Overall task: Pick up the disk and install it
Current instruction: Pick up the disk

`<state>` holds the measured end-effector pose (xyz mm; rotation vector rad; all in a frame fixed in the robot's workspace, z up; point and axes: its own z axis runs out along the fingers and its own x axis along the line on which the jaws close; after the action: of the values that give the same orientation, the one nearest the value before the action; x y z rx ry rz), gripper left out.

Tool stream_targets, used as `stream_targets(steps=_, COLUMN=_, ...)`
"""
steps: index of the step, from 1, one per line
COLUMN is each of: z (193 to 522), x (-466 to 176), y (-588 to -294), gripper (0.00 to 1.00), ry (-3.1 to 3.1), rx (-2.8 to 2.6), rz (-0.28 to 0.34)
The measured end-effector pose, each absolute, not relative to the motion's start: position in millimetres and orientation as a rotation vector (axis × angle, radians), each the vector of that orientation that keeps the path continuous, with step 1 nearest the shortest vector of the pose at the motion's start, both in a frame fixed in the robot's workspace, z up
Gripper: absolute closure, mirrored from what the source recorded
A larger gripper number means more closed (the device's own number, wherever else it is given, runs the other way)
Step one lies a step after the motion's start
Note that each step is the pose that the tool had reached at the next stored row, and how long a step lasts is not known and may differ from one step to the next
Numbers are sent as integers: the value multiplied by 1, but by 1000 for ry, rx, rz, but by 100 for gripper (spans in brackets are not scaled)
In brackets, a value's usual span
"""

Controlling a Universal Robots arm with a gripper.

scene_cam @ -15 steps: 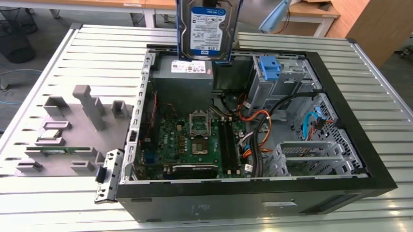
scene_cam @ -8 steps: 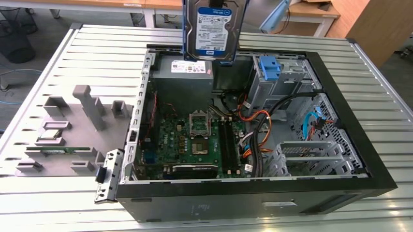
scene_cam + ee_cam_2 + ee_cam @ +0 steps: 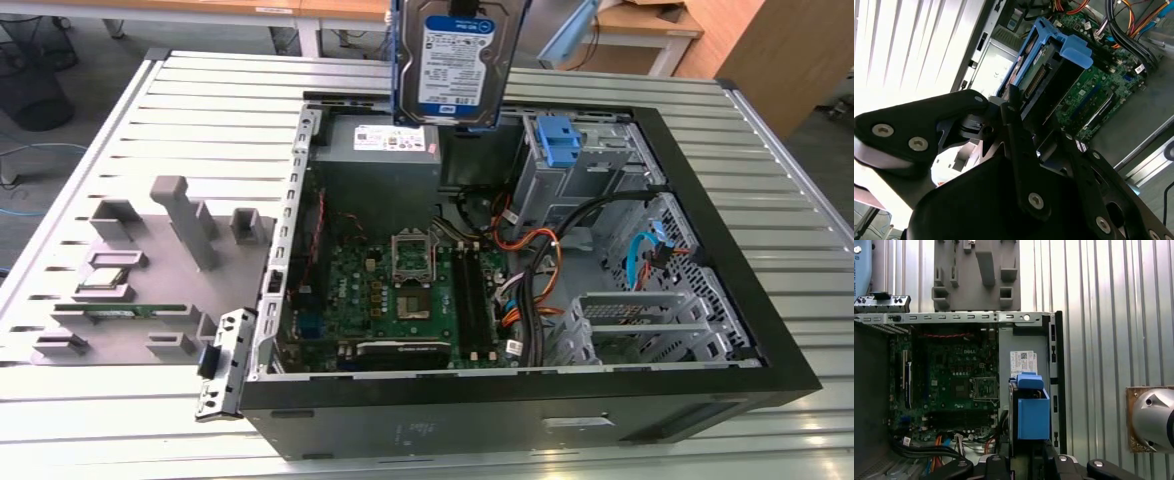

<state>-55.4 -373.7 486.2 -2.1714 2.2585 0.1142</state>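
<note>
Disk aloft over open PC case (image 3: pixel 534 425): the disk (image 3: pixel 457 60), clipped in its blue carrier, hangs upright w/ its white-and-blue label toward the exterior camera, above the grey power-supply box (image 3: pixel 380 140) at the case's far end. In the second wrist view the claw (image 3: pixel 1036 117) pinches the disk across its sides, clear of everything below. The green motherboard (image 3: pixel 400 290) lies exposed inside the case, w/ orange and black cables beside it. A taller blue bracket (image 3: pixel 561 140) sits on the metal cage at the exterior view's right. A grey parts holder (image 3: pixel 147 260) rests on the slatted bench (image 3: pixel 134 430), just beside the case on the exterior view's left.
</note>
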Motion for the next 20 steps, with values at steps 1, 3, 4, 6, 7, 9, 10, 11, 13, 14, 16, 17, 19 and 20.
stream_targets(steps=1, z=486, x=-54, y=-374, gripper=65, ry=2259, rx=-2171, rz=114)
stream_targets(steps=3, z=486, x=-54, y=-374, gripper=65, ry=2258, rx=-2171, rz=114)
stream_targets(steps=4, z=486, x=-54, y=-374, gripper=65, ry=2259, rx=-2171, rz=114)
stream_targets(steps=6, z=486, x=-54, y=-374, gripper=65, ry=2259, rx=-2171, rz=114)
stream_targets(steps=7, z=486, x=-53, y=-374, gripper=65, ry=2258, rx=-2171, rz=114)
stream_targets(steps=9, z=486, x=-53, y=-374, gripper=65, ry=2259, rx=-2171, rz=114)
stream_targets(steps=10, z=486, x=-53, y=-374, gripper=65, ry=2259, rx=-2171, rz=114)
stream_targets(steps=11, z=486, x=-52, y=-374, gripper=65, ry=2259, rx=-2171, rz=114)
stream_targets(steps=13, z=486, x=-52, y=-374, gripper=65, ry=2259, rx=-2171, rz=114)
stream_targets(steps=14, z=486, x=-52, y=-374, gripper=65, ry=2258, rx=-2172, rz=114)
stream_targets(steps=16, z=486, x=-51, y=-374, gripper=65, ry=2259, rx=-2171, rz=114)
stream_targets(steps=17, z=486, x=-50, y=-374, gripper=65, ry=2259, rx=-2171, rz=114)
stream_targets(steps=19, z=486, x=-49, y=-374, gripper=65, ry=2259, rx=-2171, rz=114)
stream_targets(steps=20, z=486, x=-49, y=-374, gripper=65, ry=2259, rx=-2171, rz=114)
